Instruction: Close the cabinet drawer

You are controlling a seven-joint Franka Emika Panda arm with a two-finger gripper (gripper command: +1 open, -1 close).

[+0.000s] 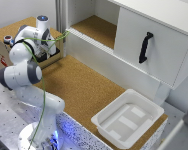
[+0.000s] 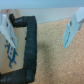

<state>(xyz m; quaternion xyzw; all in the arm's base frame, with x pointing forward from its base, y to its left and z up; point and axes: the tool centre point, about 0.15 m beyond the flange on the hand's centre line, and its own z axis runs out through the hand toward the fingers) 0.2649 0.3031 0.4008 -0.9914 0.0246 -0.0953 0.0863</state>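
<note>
In the exterior view, the low wooden box (image 1: 1,52) with coloured round buttons (image 1: 8,39) stands at the far left. Its light plywood cabinet drawer (image 1: 55,56) faces the exterior view's right, with a black handle on the outside. My gripper (image 1: 44,52) points down right over the drawer's handle, mostly hidden by the wrist. In the wrist view the gripper (image 2: 40,44) is open and empty. Its pale blue fingers (image 2: 71,29) stand wide apart over cork. A black curved bar (image 2: 30,45) lies between them, nearer one finger. I cannot tell whether the fingers touch the drawer.
A big white cabinet (image 1: 144,35) with a black handle (image 1: 145,47) stands at the back right. A white plastic tray (image 1: 128,118) sits at the front right on the cork table (image 1: 86,87). A green cable (image 1: 44,107) runs along the arm.
</note>
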